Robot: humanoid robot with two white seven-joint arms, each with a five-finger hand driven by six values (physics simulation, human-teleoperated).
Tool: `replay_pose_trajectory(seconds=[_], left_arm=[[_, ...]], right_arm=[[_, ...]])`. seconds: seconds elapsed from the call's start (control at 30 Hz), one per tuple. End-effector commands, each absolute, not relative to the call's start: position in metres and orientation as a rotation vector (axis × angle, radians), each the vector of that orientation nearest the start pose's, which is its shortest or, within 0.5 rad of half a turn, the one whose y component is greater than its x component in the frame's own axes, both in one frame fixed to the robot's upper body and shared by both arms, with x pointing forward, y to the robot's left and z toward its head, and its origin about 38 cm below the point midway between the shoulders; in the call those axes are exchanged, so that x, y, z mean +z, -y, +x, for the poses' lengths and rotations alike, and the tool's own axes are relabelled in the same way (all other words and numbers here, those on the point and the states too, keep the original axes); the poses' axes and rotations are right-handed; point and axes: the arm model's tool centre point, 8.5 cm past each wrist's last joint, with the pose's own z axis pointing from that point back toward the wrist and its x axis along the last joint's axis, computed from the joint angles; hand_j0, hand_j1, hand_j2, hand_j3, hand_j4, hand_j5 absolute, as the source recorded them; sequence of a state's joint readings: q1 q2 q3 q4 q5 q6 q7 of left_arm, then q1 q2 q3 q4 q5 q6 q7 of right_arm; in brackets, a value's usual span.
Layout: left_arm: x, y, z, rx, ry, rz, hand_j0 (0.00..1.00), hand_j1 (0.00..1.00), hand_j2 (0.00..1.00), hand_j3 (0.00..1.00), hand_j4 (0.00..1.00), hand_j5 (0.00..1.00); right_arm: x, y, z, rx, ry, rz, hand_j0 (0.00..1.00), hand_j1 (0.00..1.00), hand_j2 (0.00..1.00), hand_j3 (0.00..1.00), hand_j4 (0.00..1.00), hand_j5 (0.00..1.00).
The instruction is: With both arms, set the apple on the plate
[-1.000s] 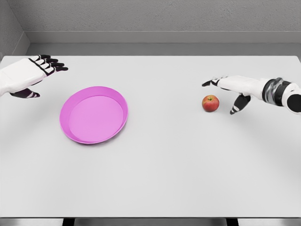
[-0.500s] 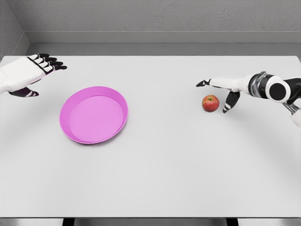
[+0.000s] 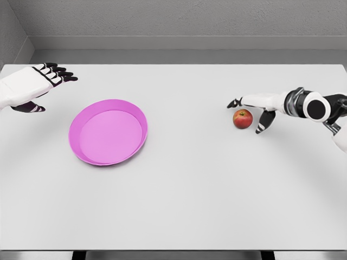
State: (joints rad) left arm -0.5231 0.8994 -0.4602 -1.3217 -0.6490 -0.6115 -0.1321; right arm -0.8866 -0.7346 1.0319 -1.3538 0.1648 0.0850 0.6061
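A red apple rests on the white table, right of centre. My right hand reaches in from the right edge and hovers over it, fingers spread, with the thumb just right of the apple and the other fingertips behind it; it holds nothing. A pink plate lies left of centre, with nothing on it. My left hand hovers at the far left, behind and left of the plate, fingers relaxed and holding nothing.
The white table runs to a front edge near the bottom of the view. A grey wall stands behind its far edge.
My right hand has drawn in toward the apple and lowered, its thumb and fingers now bracketing it. The left hand, the plate and the apple have barely moved.
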Motion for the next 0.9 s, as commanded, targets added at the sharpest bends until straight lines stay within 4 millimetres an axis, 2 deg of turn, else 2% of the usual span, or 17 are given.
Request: replay_pose_trajectory(seconds=[0.0, 0.03, 0.1, 0.17, 0.3, 0.47, 0.73, 0.8, 0.87], left_arm=[[0.219, -0.391, 0.436, -1.905, 1.459, 0.819, 1.0, 1.0, 1.0, 1.0, 1.0, 1.0], [0.219, -0.391, 0.437, -1.904, 1.46, 0.817, 1.0, 1.0, 1.0, 1.0, 1.0, 1.0], [0.218, -0.388, 0.437, -1.902, 1.467, 0.813, 1.0, 1.0, 1.0, 1.0, 1.0, 1.0], [0.218, -0.389, 0.437, -1.901, 1.466, 0.813, 1.0, 1.0, 1.0, 1.0, 1.0, 1.0], [0.218, -0.389, 0.437, -1.901, 1.465, 0.813, 1.0, 1.0, 1.0, 1.0, 1.0, 1.0], [0.218, -0.389, 0.437, -1.9, 1.467, 0.814, 1.0, 1.0, 1.0, 1.0, 1.0, 1.0], [0.219, -0.391, 0.437, -1.896, 1.468, 0.817, 1.0, 1.0, 1.0, 1.0, 1.0, 1.0], [0.218, -0.391, 0.437, -1.896, 1.467, 0.815, 1.0, 1.0, 1.0, 1.0, 1.0, 1.0], [0.218, -0.391, 0.437, -1.896, 1.467, 0.815, 1.0, 1.0, 1.0, 1.0, 1.0, 1.0]], right_arm=[[0.167, 0.271, 0.479, 1.726, 0.917, -0.319, 0.89, 0.89, 0.89, 0.89, 0.89, 0.89], [0.167, 0.271, 0.479, 1.726, 0.917, -0.319, 0.89, 0.89, 0.89, 0.89, 0.89, 0.89], [0.168, 0.27, 0.479, 1.729, 0.919, -0.318, 0.69, 0.69, 0.69, 0.69, 0.69, 0.69], [0.169, 0.269, 0.478, 1.734, 0.925, -0.317, 0.6, 0.6, 0.6, 0.6, 0.6, 0.6], [0.169, 0.268, 0.478, 1.737, 0.927, -0.316, 0.58, 0.58, 0.58, 0.58, 0.58, 0.58], [0.169, 0.267, 0.477, 1.739, 0.929, -0.315, 0.5, 0.5, 0.5, 0.5, 0.5, 0.5], [0.171, 0.27, 0.478, 1.734, 0.932, -0.32, 0.47, 0.47, 0.47, 0.47, 0.47, 0.47], [0.176, 0.27, 0.478, 1.737, 0.944, -0.325, 0.47, 0.47, 0.47, 0.47, 0.47, 0.47], [0.19, 0.264, 0.477, 1.742, 0.991, -0.332, 0.46, 0.46, 0.46, 0.46, 0.46, 0.46]])
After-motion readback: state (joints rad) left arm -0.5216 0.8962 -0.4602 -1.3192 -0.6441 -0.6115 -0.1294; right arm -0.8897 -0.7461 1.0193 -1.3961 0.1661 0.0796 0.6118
